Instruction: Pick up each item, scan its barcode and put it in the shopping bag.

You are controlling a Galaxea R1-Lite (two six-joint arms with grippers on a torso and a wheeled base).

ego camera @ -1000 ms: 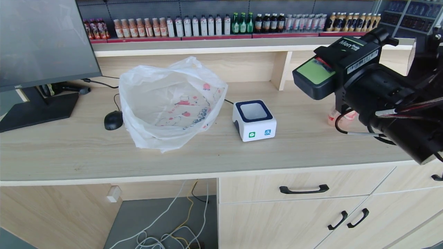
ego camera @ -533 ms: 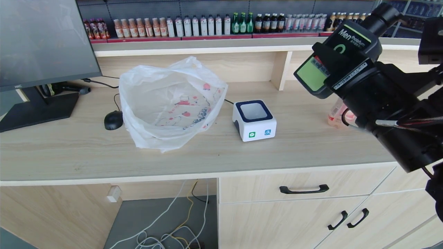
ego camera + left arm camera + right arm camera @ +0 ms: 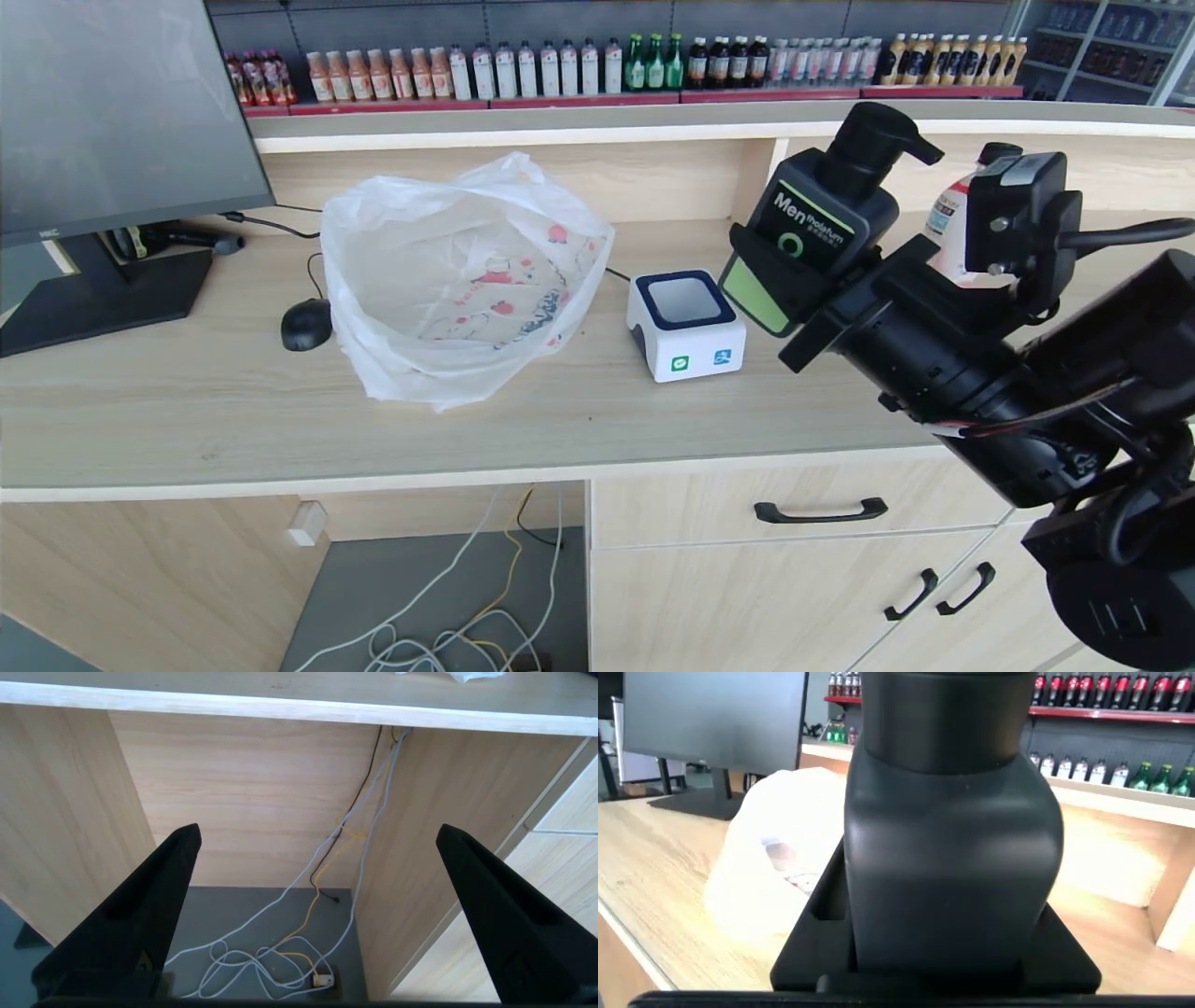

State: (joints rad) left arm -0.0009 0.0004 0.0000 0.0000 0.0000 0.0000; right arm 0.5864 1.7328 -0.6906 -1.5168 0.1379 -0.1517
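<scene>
The right hand (image 3: 810, 297) is clamped on a dark pump bottle (image 3: 817, 210), held tilted above the pale wood worktop (image 3: 187, 411) at the scanner's (image 3: 685, 324) 3 o'clock. The open shopping bag (image 3: 462, 271) sits at the scanner's 9 o'clock, with a mouse (image 3: 306, 324) beyond it and a monitor (image 3: 112, 112) at 10. Drink shelves (image 3: 597, 65) line the room at 12. The left hand (image 3: 313, 910), its fingers apart, is held in front of the counter facing loose cables (image 3: 299, 952).

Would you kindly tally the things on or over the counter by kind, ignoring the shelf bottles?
Bottles: 2 (black pump bottle, pale bottle)
Shopping bag: 1
Barcode scanner: 1
Mouse: 1
Monitor: 1
Unclear dark item beside the Monitor: 1
Total: 7
</scene>
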